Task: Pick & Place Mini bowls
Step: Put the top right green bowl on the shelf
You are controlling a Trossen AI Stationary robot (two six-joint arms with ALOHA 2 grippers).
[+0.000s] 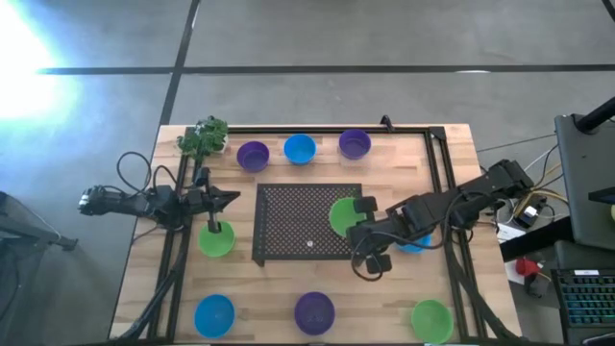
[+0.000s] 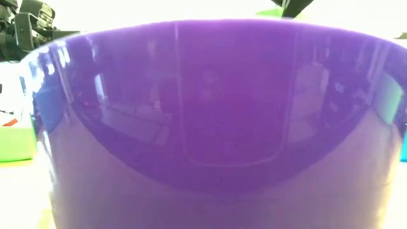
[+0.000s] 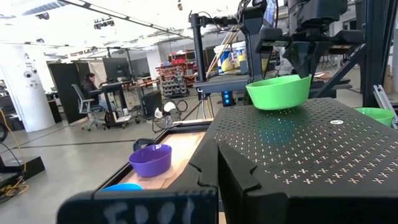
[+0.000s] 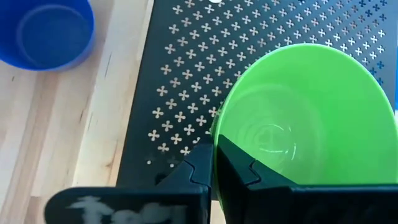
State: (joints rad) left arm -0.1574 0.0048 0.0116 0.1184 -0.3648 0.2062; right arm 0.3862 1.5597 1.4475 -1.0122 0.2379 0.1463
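Nine mini bowls sit on the counter [image 1: 144, 279] as I count them from the high view: a purple bowl [image 1: 253, 156], a blue bowl [image 1: 300, 148] and a second purple bowl [image 1: 355, 144] in a row along the far edge, with a blue one [image 1: 214, 314], a purple one [image 1: 314, 311] and a green one [image 1: 431, 320] along the near edge. My right end effector [image 1: 357, 217] is the one at work, closed on the rim of a lime green bowl [image 4: 305, 124] over the right edge of the black mesh mat [image 1: 288, 226]. In the right wrist view one finger [image 4: 249, 171] lies inside the bowl wall, the other outside, pinching it. From the left wrist view the bowl appears lifted slightly above the mat, so I judge this as the carry or lowering step of a placement. Another blue bowl [image 1: 415, 243] peeks out beneath the right arm. My left end effector [image 1: 217, 204] waits near another green bowl [image 1: 215, 239] just left of the mat, beside the small plant [image 1: 203, 137], and its fingers are shut. Next I need to lower gently until the base rests flat, then release without dragging the rim
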